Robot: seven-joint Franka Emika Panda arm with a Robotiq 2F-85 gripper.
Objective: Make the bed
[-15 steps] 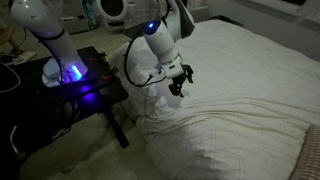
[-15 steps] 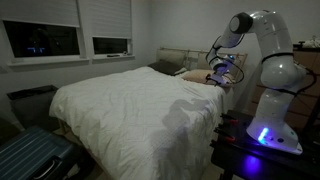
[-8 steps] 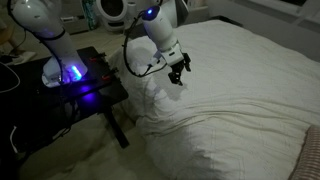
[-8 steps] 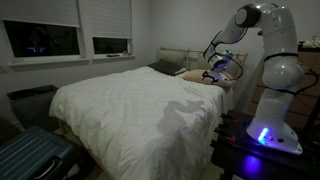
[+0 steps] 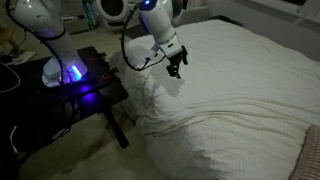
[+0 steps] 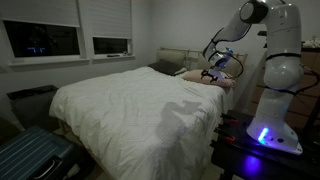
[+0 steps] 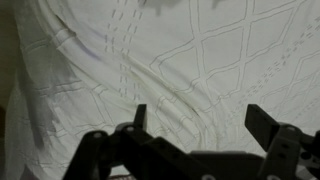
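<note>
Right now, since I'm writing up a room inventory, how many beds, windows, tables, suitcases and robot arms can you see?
Bed: 1
Windows: 2
Black table: 1
Suitcase: 1
Robot arm: 1
Total: 6

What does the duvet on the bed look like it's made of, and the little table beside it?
Duvet: soft woven fabric, likely cotton, matte white. Stitched ribs and a diamond pattern show in the wrist view, and it creases loosely.
Table: hard, black, dull finish. It may be painted metal or wood, but it is too dark to tell.
</note>
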